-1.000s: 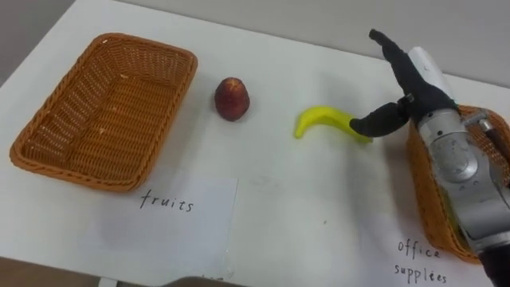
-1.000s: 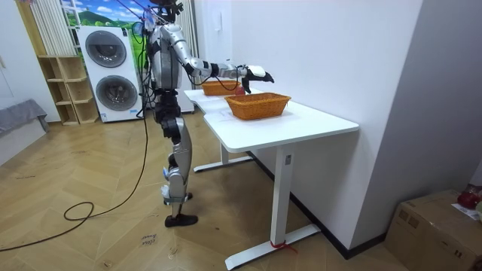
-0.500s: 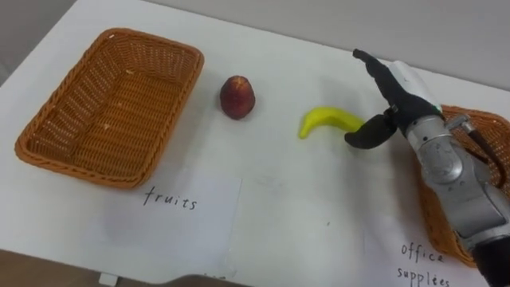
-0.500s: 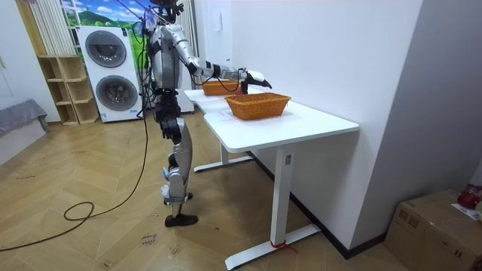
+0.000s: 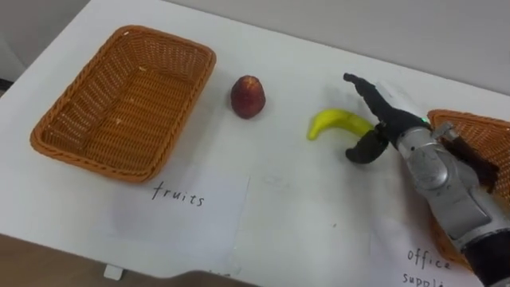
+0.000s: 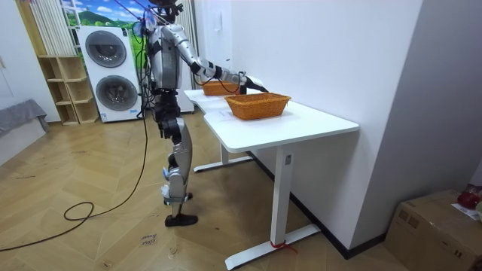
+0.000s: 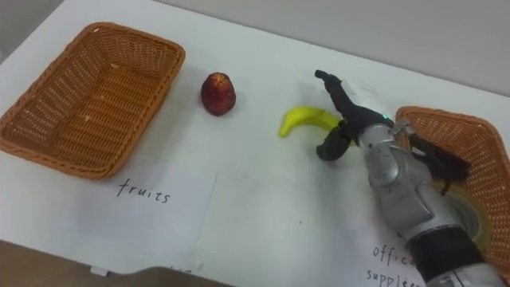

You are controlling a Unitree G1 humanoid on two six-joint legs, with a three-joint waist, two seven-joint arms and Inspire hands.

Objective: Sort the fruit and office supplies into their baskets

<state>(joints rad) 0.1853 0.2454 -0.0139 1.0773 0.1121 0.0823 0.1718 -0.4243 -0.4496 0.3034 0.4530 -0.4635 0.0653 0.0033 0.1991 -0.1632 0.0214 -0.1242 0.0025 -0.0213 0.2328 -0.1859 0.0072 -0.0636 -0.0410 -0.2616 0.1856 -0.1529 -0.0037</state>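
Observation:
A yellow banana [image 5: 337, 123] lies on the white table [image 5: 287, 207], right of centre. My right hand [image 5: 390, 129] is open at the banana's right end, with its straight fingers over the far side and its thumb on the near side. A red apple [image 5: 249, 96] sits to the left of the banana. Further left stands the empty wicker fruit basket [image 5: 127, 104]. The office supplies basket [image 5: 456, 127] stands at the right edge, partly hidden behind my right arm. In the room view I stand at the table's long side with my right hand [image 6: 252, 81] stretched out over it.
A paper label for fruits [image 5: 179, 195] lies in front of the left basket. Another label for office supplies [image 5: 426, 263] lies in front of the right one. A pale ring-shaped thing [image 7: 468, 217] lies inside the right basket. The table's near edge runs along the bottom.
My right hand has sunk lower and moved left over the banana's right end. The whole eye view has shifted a little; banana and apple have not moved on the table.

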